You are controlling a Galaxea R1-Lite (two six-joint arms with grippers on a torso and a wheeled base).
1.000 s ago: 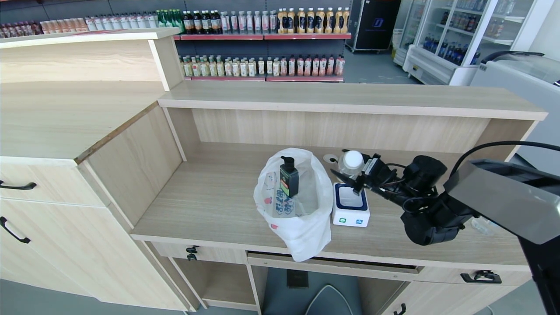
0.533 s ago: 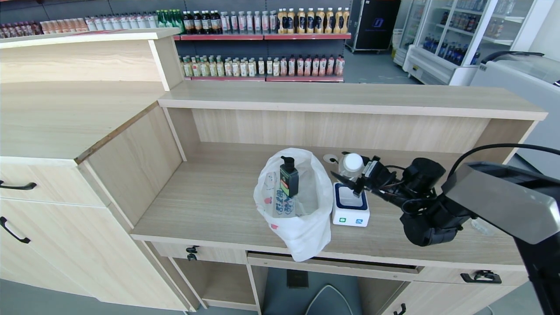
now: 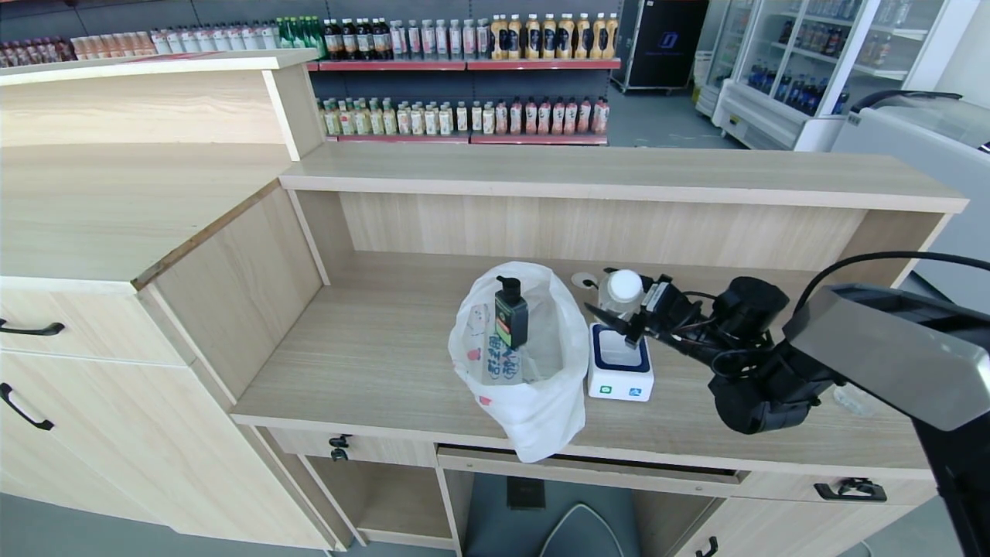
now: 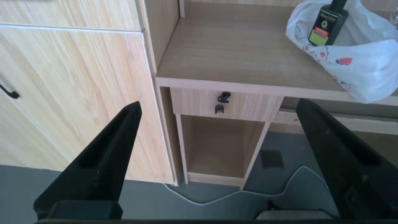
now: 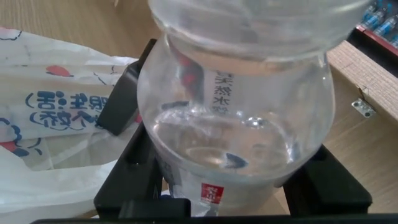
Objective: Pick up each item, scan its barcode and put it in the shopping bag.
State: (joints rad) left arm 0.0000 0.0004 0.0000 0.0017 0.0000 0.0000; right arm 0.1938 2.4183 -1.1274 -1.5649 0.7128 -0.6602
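Shopping bag holds a pump bottle; scanner just beside it. Right jaws pinch a clear bottle beside the bag; left jaws spread.

Table: we see a light wooden table with a raised wooden back ledge along its far side.
Cabinet: on the left stands a taller light wooden cabinet with black drawer handles.
Under the table: we note a small black key lock above an open wooden cubby.
Shelves: behind, red-edged shop shelves carry rows of drinks.
Coolers: far right, we see white glass-door refrigerators.
Floor: plain grey floor.
Light: bright and even.
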